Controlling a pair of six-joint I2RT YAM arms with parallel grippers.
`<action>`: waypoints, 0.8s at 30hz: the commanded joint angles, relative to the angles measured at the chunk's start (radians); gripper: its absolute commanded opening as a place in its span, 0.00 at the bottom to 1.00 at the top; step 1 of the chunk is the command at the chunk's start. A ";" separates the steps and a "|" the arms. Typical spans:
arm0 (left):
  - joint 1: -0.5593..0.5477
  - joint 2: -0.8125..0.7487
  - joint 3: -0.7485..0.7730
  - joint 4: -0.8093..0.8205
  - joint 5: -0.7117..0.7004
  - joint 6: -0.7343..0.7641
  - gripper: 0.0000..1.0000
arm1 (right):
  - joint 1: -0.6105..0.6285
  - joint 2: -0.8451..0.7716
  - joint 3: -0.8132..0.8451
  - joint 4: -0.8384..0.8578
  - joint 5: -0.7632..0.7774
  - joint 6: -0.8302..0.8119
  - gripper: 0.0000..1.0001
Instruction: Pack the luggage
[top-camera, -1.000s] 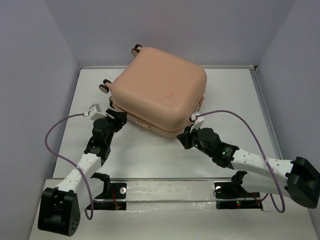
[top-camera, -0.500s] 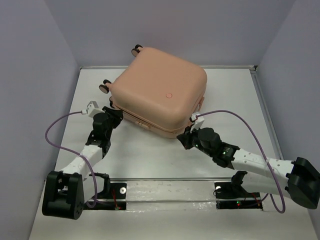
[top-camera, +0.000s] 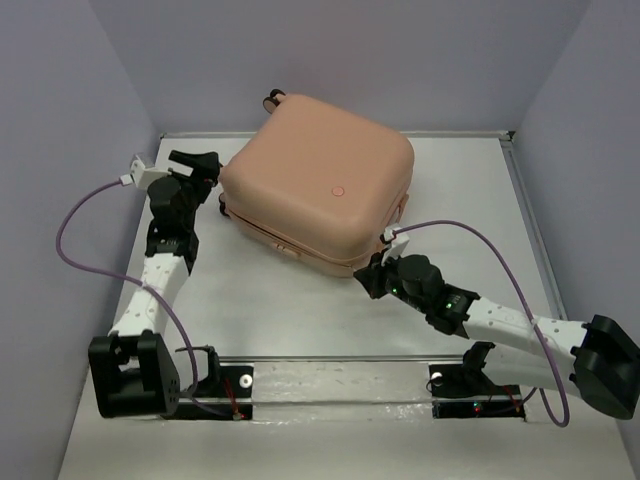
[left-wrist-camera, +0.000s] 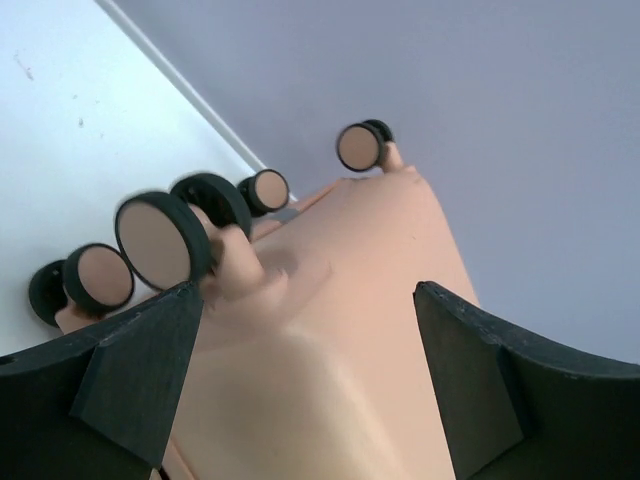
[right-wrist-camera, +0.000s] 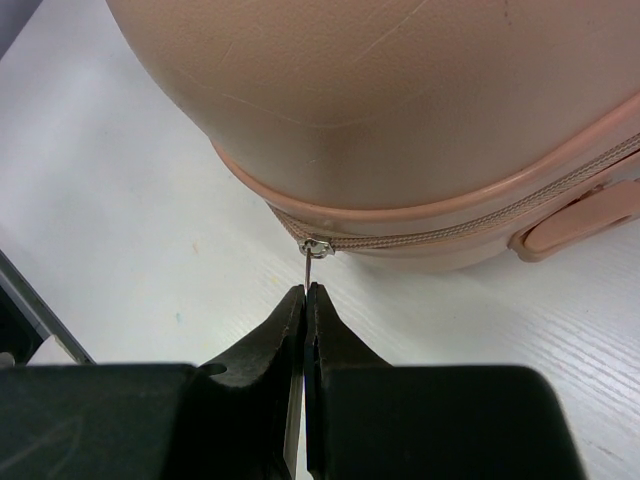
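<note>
Since a second ago the left arm has swung away from the near left side of the luggage (top-camera: 320, 180) and up to its near left corner. The right arm has barely shifted.

The closed peach-pink case lies flat at the middle of the counter (top-camera: 300, 310), turned a little askew. The left pincer (top-camera: 200, 165) is spread wide and, in its wrist view, frames the corner that carries the caster wheels (left-wrist-camera: 155, 240); whether it touches the shell I cannot tell. The right pincer (right-wrist-camera: 304, 295) is pressed together on the thin metal zip pull (right-wrist-camera: 309, 265) at the near corner.

Unzipping the case looks like the step in hand. Next, the left pincer likely needs to brace that corner while the right draws the pull along the seam, staying low and following the curve so the tab does not slip out.
</note>
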 joint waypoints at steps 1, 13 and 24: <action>0.063 0.193 0.141 -0.016 0.156 -0.059 0.99 | 0.008 -0.009 -0.003 0.045 -0.079 0.000 0.07; 0.100 0.477 0.376 0.024 0.308 -0.115 0.99 | 0.008 -0.017 -0.024 0.056 -0.094 0.003 0.07; 0.100 0.539 0.264 0.362 0.351 -0.255 0.13 | 0.008 0.008 -0.018 0.064 -0.077 0.017 0.07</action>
